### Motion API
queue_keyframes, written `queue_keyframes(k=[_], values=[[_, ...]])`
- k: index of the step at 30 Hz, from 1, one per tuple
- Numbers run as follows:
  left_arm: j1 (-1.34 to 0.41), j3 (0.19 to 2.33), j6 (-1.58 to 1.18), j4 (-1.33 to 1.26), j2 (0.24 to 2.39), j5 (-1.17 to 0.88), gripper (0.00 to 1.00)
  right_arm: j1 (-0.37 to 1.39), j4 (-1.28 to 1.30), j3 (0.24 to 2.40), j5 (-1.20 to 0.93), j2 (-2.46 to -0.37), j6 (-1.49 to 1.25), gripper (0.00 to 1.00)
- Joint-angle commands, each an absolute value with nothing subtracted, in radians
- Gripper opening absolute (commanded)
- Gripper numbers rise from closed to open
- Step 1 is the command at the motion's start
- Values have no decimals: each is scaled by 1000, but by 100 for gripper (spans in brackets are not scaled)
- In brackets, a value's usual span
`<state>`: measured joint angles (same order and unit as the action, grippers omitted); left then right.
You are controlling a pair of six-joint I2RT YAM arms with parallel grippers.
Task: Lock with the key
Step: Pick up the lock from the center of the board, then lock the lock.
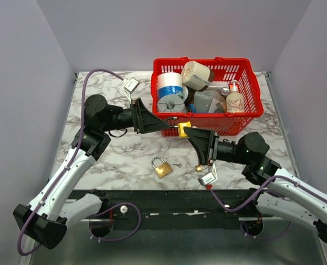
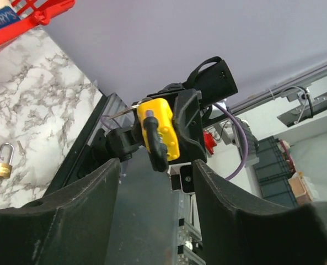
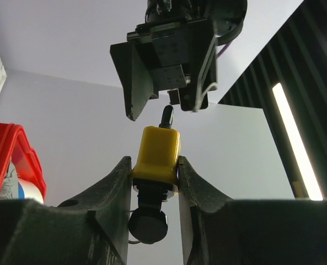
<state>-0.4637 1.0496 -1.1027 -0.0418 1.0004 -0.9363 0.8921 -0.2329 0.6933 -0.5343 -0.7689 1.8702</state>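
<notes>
Item: yellow padlock (image 1: 182, 130), centre of top view, above bench (image 1: 124, 160) | Holder: right end effector (image 3: 154, 163) clamped on its body | Left end effector (image 2: 156, 164): jaws apart, empty, facing shackle (image 3: 167, 117) | Handling: centre on shackle, press straight, hold body steady.

- A white marble-patterned table (image 1: 113, 160) is seen, darker grey veins running across it.
- A red basket (image 1: 246, 124) is set on the far part of the table, right of the middle.
- A brass padlock (image 1: 161, 166) is laid flat near the front middle.
- A small key (image 1: 176, 165) is laid just right of the brass padlock, apart from it.
- A small brass piece (image 1: 198, 167) is seen further right; its kind cannot be told.
</notes>
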Motion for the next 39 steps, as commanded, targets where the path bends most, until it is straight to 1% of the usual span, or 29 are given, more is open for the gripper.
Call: queue_keyframes(k=[1, 2, 3, 4, 5, 7, 8, 11, 12, 13, 14, 15, 18, 20, 23, 28, 34, 38, 39], values=[[-440, 1069, -825, -1, 948, -943, 74, 905, -215, 748, -532, -755, 1789, 1], [-421, 1103, -695, 77, 919, -937, 78, 904, -174, 755, -528, -736, 1761, 1], [-382, 1123, -570, 147, 908, -931, 81, 905, -148, 764, -522, -726, 1712, 1], [-362, 1141, -442, 282, 899, -931, 82, 905, -120, 772, -522, -713, 1688, 1], [-351, 1155, -132, 340, 879, -936, 82, 905, -71, 781, -526, -703, 1668, 1], [-350, 1187, 213, 487, 848, -928, 82, 905, -26, 791, -538, -670, 1605, 1], [-351, 1180, 459, 501, 807, -936, 83, 907, 27, 813, -546, -663, 1580, 1], [-377, 1132, 778, 540, 744, -953, 83, 905, 93, 856, -575, -663, 1467, 1], [-388, 1114, 942, 552, 736, -959, 83, 905, 103, 879, -581, -666, 1413, 1], [-402, 1109, 998, 573, 733, -960, 81, 907, 112, 891, -584, -678, 1393, 1], [-440, 1108, 1053, 580, 733, -959, 77, 905, 133, 903, -589, -683, 1372, 1], [-458, 1111, 1113, 580, 736, -950, 75, 905, 146, 929, -601, -689, 1333, 1], [-555, 1121, 1141, 536, 756, -887, 70, 905, 210, 959, -624, -709, 1312, 1], [-603, 1137, 1209, 546, 781, -818, 64, 905, 236, 976, -633, -721, 1305, 1], [-693, 1183, 1235, 554, 817, -749, 60, 907, 277, 1011, -644, -744, 1289, 1], [-849, 1216, 1238, 535, 851, -598, 56, 905, 311, 1038, -663, -772, 1292, 1], [-939, 1233, 1207, 528, 891, -484, 51, 907, 314, 1051, -664, -782, 1298, 1], [-991, 1233, 1193, 514, 914, -421, 42, 907, 313, 1055, -667, -782, 1290, 1], [-996, 1227, 1192, 511, 916, -413, 42, 905, 311, 1054, -666, -782, 1282, 1]])
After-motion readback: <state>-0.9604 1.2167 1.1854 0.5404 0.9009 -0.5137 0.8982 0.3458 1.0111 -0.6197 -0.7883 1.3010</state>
